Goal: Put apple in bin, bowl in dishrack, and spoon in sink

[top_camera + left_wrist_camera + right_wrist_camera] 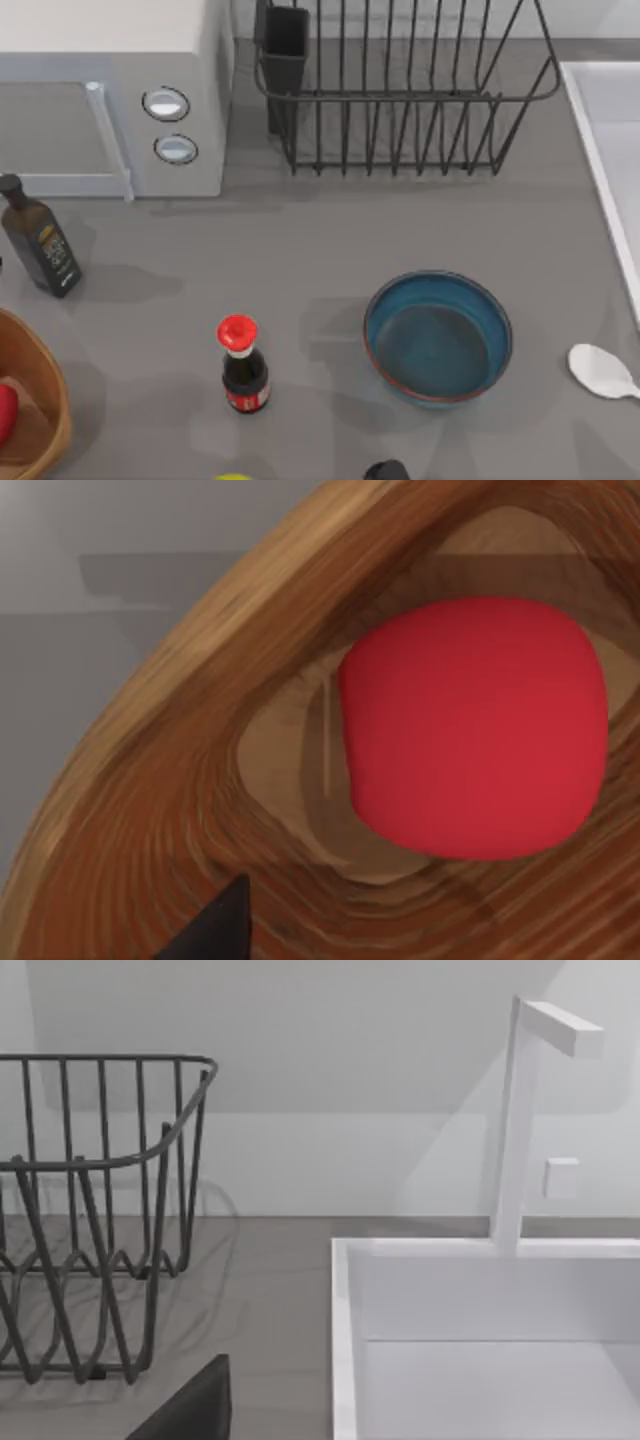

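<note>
Apple point(475, 725) inside bin point(150, 810) at table's left edge, tool states unclear.

Microwave point(110, 95), oil bottle point(38, 240), red-capped sauce bottle point(243, 368), faucet point(520, 1110).

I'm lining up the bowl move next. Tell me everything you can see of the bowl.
The bowl is round and deep, blue outside with a thin reddish rim line and a greyish-blue, matte inside. It stands upright and empty on the grey table, right of centre in the top view, in front of the dishrack. The white spoon lies apart to its right. Nothing touches it but the table.
</note>
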Action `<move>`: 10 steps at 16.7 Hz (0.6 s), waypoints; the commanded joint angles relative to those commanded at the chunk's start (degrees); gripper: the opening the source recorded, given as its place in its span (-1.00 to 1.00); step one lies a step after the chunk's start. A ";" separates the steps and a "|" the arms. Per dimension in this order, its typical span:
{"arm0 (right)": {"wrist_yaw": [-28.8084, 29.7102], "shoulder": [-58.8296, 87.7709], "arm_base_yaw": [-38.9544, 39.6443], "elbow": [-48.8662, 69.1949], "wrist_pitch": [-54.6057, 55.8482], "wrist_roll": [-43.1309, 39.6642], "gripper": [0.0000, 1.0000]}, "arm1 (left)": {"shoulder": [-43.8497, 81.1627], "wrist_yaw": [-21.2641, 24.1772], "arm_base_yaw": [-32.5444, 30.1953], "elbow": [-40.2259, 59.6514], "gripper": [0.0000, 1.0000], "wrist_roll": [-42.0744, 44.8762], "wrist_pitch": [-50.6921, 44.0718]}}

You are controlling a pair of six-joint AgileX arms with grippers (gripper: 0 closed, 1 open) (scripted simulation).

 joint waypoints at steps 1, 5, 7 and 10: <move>0.00 0.00 0.00 0.00 0.00 0.00 1.00 | 0.00 0.00 0.00 0.00 1.00 0.00 0.00; 0.00 0.00 0.00 0.00 0.00 0.00 1.00 | -0.06 0.01 -0.04 -0.02 1.00 0.05 0.01; 0.00 0.00 0.00 0.00 0.00 0.00 1.00 | -1.34 0.16 -0.14 -1.48 1.00 1.65 0.94; 0.00 0.00 0.00 0.00 0.00 0.00 1.00 | -7.02 0.61 -0.13 -6.30 1.00 7.70 5.49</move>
